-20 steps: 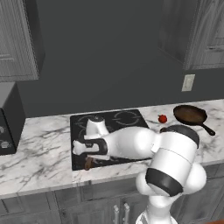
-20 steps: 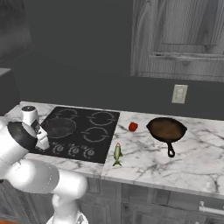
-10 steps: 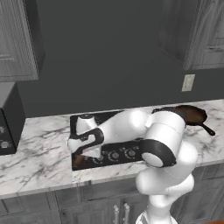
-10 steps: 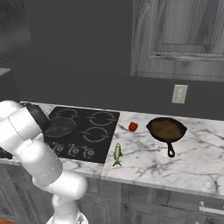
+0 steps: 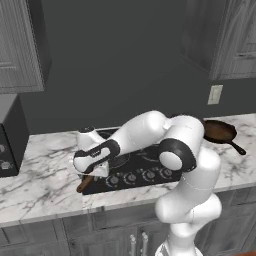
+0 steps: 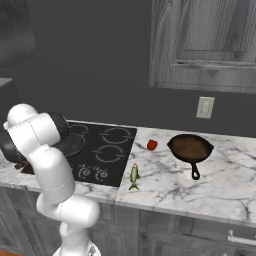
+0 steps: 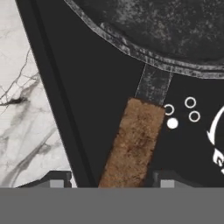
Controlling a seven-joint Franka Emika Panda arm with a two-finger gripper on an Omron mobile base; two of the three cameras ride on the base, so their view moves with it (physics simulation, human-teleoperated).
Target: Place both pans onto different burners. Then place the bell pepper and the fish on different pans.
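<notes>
Black round frying pan (image 7: 166,26) with a reddish-brown wooden handle (image 7: 133,142), resting on the flat black glass cooktop (image 6: 107,150) at its front left; whether it sits squarely on a burner ring cannot be told. The handle points out toward the bench edge, presumably so it can be gripped from the front. The gripper (image 7: 105,179) hangs over the handle's end, its fingers (image 7: 57,178) standing apart on either side of the wood and holding nothing; the handle appears released. A second round pan (image 6: 190,148), brown inside with a dark handle, sits on the white marble bench (image 6: 220,185) right of the cooktop, not yet on a burner. A small round red bell pepper (image 6: 152,145) lies between cooktop and brown pan; a slender greenish-yellow fish (image 6: 134,176) lies nearer the bench's front edge, just beside the cooktop. Count: two pans, one pepper, one fish.
</notes>
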